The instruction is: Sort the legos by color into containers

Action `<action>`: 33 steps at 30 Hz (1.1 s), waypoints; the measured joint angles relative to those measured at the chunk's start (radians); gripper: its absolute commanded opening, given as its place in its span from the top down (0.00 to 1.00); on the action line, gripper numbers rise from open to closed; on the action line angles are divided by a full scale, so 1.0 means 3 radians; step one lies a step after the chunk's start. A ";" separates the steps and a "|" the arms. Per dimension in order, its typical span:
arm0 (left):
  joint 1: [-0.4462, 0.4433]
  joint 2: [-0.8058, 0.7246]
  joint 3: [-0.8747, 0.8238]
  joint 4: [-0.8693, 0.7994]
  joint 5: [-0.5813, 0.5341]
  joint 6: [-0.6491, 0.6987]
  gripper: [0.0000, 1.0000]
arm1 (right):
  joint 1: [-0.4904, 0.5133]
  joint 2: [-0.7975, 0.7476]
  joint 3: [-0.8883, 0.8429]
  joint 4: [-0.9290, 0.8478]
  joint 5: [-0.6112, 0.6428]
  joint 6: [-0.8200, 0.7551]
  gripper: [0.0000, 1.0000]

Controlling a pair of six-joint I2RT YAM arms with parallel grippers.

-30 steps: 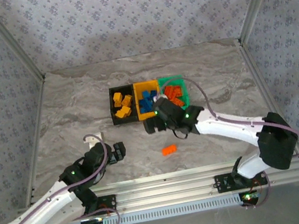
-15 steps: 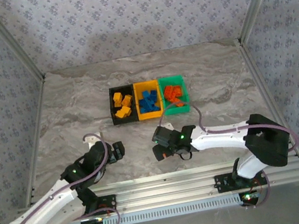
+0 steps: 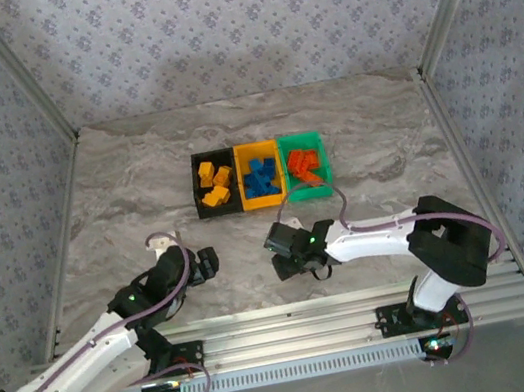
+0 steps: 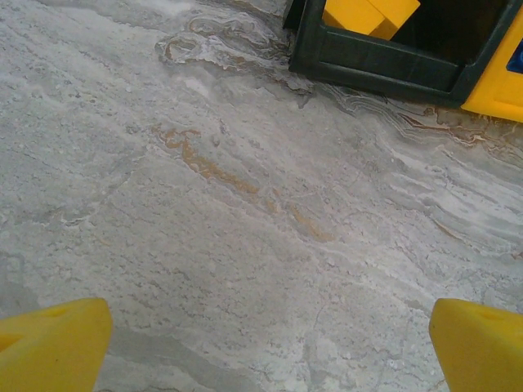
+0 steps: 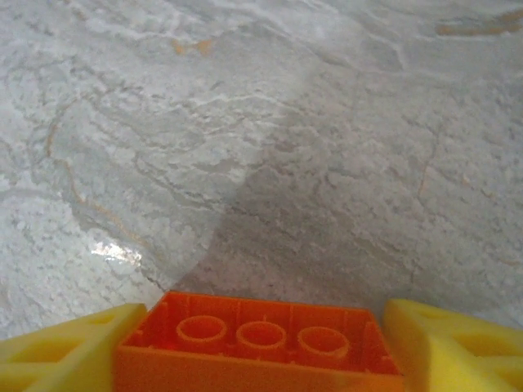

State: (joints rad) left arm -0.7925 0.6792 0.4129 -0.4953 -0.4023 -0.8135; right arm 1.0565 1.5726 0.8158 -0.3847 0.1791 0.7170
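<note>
Table (image 3: 121, 201): grey marbled top, seen from above, with both arms reaching in from 6 o'clock.
Bins: three in a touching row just past the table's centre toward 12 o'clock.
Black bin (image 3: 197, 192): 9 o'clock end of the row; holds the yellow bricks (image 3: 214, 184).
Yellow-orange bin (image 3: 255, 145): middle of the row; holds the blue bricks (image 3: 260, 178).
Green bin (image 3: 300, 139): 3 o'clock end of the row; holds the red-orange bricks (image 3: 303, 165).
Right gripper (image 3: 285, 259): low over the table at 6 o'clock of the yellow-orange bin, well apart from it; its jaws are partly closed, with both yellow fingertips (image 5: 65, 347) against the ends of one brick.
Red-orange brick (image 5: 260, 336): between the right fingertips with its hollow underside showing; whether it is clear of the table cannot be told.
Left gripper (image 3: 208, 263): at 7 o'clock of the black bin; its jaws are spread wide, with bare table between them.
</note>
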 measured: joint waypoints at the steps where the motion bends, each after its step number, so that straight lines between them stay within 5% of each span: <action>1: 0.0004 0.0000 0.0000 0.0001 0.0006 0.0000 0.00 | 0.0000 -0.0011 0.0000 0.0003 -0.0003 0.0005 0.40; 12: 0.0024 0.0019 0.0000 0.0005 0.0045 0.0001 0.00 | -0.0036 -0.0553 0.0098 -0.0243 0.0061 -0.0099 0.46; 19: 0.0024 0.0056 0.0000 0.0006 0.0045 0.0000 0.00 | -0.0930 -0.0785 0.0561 -0.0310 0.0089 -0.0420 0.45; 24: 0.0029 0.0056 0.0000 0.0005 0.0067 0.0000 0.00 | -0.1438 -0.0362 0.0970 -0.0257 0.0117 -0.0535 0.44; 33: 0.0062 0.0055 0.0001 0.0003 0.0083 0.0000 0.00 | -0.1724 0.0596 0.1652 -0.0275 0.0251 -0.0604 0.40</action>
State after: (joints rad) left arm -0.7738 0.6956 0.4133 -0.4946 -0.3775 -0.8135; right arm 0.5392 1.7515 1.3113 -0.4671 0.2543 0.5358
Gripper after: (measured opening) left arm 0.997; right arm 0.616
